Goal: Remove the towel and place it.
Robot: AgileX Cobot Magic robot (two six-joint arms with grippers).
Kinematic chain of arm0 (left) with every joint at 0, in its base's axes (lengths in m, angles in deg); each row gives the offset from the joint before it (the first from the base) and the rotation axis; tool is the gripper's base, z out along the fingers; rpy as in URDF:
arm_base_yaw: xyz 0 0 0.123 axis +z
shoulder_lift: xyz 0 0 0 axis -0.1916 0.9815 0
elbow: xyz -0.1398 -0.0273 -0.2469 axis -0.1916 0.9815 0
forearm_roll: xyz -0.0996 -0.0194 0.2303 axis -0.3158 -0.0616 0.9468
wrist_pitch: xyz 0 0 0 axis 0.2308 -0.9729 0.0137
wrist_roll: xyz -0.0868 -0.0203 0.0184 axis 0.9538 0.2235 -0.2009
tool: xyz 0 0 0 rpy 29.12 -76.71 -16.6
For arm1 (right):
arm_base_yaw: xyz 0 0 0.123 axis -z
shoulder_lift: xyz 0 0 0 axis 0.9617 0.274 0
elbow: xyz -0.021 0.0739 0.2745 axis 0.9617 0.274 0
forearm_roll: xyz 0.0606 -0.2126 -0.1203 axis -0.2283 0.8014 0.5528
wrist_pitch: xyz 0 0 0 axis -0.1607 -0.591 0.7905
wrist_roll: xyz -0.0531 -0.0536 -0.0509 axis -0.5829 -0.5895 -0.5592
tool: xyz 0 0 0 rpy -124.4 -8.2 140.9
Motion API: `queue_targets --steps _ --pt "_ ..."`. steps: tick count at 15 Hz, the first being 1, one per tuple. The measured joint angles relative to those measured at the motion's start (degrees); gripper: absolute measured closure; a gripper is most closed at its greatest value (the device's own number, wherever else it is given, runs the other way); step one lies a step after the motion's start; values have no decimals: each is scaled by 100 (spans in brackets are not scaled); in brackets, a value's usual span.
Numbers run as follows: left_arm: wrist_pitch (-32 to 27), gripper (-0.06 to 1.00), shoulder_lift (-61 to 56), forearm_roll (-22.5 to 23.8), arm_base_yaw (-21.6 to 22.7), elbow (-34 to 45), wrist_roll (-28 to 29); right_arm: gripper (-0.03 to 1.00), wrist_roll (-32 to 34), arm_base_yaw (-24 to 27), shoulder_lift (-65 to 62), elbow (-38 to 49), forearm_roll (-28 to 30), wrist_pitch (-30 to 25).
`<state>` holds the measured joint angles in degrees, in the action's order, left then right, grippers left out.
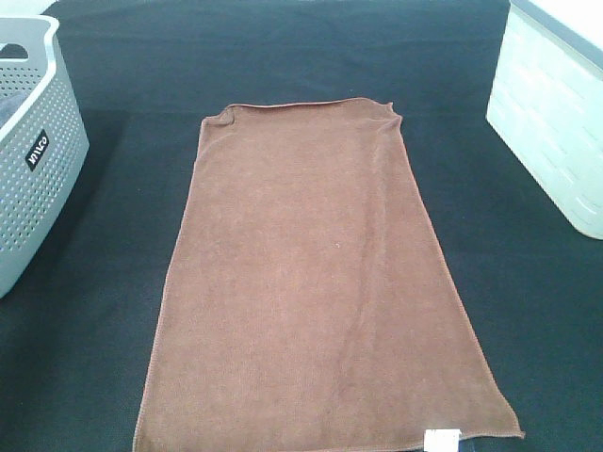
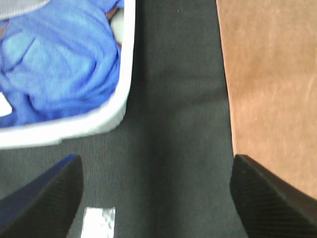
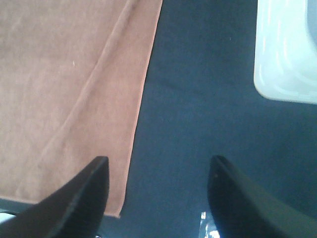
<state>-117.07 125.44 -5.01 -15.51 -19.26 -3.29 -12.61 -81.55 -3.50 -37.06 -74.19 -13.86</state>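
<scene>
The reddish-brown towel lies flat and spread out in the middle of the black table cloth, with a small white tag at its near right corner. Neither arm shows in the exterior high view. In the left wrist view my left gripper hangs open over bare black cloth, the towel's left edge beside one finger. My right gripper is also open above the cloth; one finger overlaps the towel's right edge near a corner. Nothing sits between either pair of fingers.
A grey perforated basket stands at the left edge, holding blue cloth. A white bin stands at the back right. Black table cloth surrounds the towel.
</scene>
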Motion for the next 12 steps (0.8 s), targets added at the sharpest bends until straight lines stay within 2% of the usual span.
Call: queue_targets --steps 5,9,12 --pt "350 18 -1891 0 0 1793 -155 40 -40 0 -1490 1679 0 550" --pt "395 18 -3111 0 0 2447 -178 40 -46 0 -2424 2762 -11 802" --pt "430 18 -3718 0 0 2515 -178 40 -46 0 -3140 3380 -17 802"
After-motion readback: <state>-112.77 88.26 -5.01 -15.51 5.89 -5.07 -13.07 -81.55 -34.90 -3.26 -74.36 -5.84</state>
